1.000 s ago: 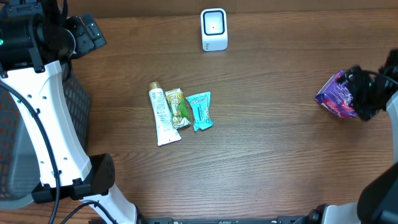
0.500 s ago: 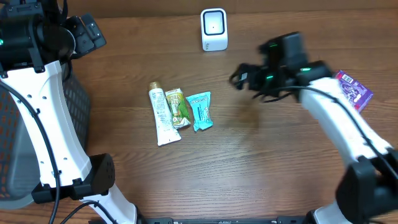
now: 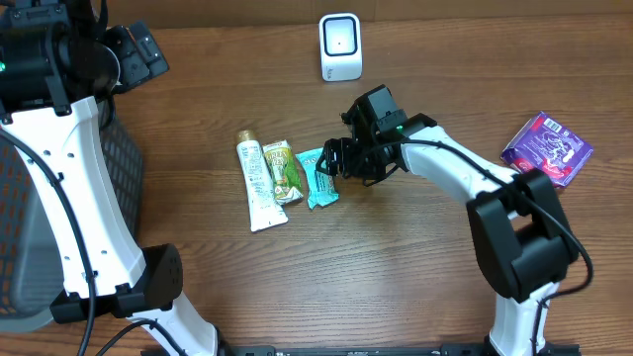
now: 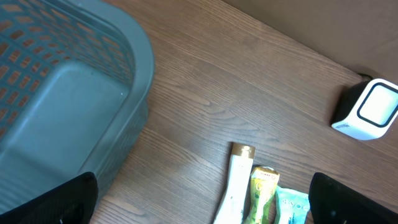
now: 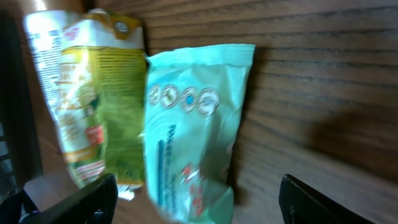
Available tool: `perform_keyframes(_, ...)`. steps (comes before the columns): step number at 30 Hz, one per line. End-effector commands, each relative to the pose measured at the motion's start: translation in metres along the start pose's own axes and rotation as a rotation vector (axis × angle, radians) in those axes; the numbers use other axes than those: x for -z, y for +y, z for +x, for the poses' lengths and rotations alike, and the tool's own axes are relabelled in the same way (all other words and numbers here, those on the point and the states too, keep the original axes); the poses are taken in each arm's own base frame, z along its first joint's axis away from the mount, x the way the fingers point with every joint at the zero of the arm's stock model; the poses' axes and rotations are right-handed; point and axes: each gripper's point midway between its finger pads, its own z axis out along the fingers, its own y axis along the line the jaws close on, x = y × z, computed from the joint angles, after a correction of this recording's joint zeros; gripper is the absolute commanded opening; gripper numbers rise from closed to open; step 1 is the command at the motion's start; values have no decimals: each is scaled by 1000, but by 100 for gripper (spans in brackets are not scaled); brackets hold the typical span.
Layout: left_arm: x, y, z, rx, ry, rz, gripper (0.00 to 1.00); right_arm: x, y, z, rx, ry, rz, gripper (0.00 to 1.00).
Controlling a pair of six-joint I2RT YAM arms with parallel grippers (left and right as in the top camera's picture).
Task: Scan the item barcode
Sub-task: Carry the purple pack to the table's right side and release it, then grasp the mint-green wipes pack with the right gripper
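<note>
Three items lie side by side mid-table: a white tube point(image 3: 259, 183), a green packet point(image 3: 283, 170) and a teal packet point(image 3: 318, 176). The white barcode scanner point(image 3: 340, 46) stands at the back centre, facing forward. My right gripper point(image 3: 338, 162) hovers low at the teal packet's right edge. In the right wrist view it point(image 5: 196, 208) is open, with the teal packet point(image 5: 193, 124) lying between its fingers and the green packet point(image 5: 102, 106) to the left. My left gripper point(image 4: 202, 208) is open and empty, high at the back left, looking down on the tube point(image 4: 235, 186) and scanner point(image 4: 367, 111).
A purple packet point(image 3: 547, 146) lies at the far right of the table. A grey-blue mesh basket point(image 4: 62, 93) stands at the left edge, under my left arm. Bare wood surrounds the three items.
My right arm has left the purple packet at the far right and swung left across the table to the teal packet. Its jaws have narrowed slightly. The left arm has not moved.
</note>
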Motion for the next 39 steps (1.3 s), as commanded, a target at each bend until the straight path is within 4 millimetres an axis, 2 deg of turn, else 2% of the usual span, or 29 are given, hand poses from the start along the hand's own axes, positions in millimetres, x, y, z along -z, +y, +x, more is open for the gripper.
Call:
perform_keyframes(1,-2,1,0,17,8,0,100,-17,-2,6,-32,47,-43,83)
perform_keyframes(9,-2,1,0,17,8,0,99,-46,-10,13,-102,68,-19,82)
perform_keyframes(12,-2,1,0,17,8,0,100,-55,-16,17,-146,77,6,76)
perform_keyframes(13,-2,1,0,17,8,0,100,-59,-19,19,-161,85,11,72)
perform_keyframes(16,-2,1,0,17,8,0,100,-61,-21,20,-180,89,15,53)
perform_keyframes(18,-2,1,0,17,8,0,99,-60,-22,19,-215,88,16,33)
perform_keyframes(19,-2,1,0,17,8,0,99,-60,-23,19,-229,87,17,27)
perform_keyframes(23,-2,1,0,17,8,0,99,-57,-24,16,-238,87,5,7)
perform_keyframes(25,-2,1,0,17,8,0,100,-55,-22,16,-244,95,-17,4)
perform_keyframes(28,-2,1,0,17,8,0,99,-44,-21,10,-245,83,-27,4)
perform_keyframes(32,-2,1,0,17,8,0,100,-9,-20,-7,-184,-1,16,4)
perform_keyframes(34,-2,1,0,17,8,0,100,14,-24,-15,-143,-68,99,4)
perform_keyframes(39,-2,1,0,17,7,-1,100,89,-50,-30,-56,-291,489,4)
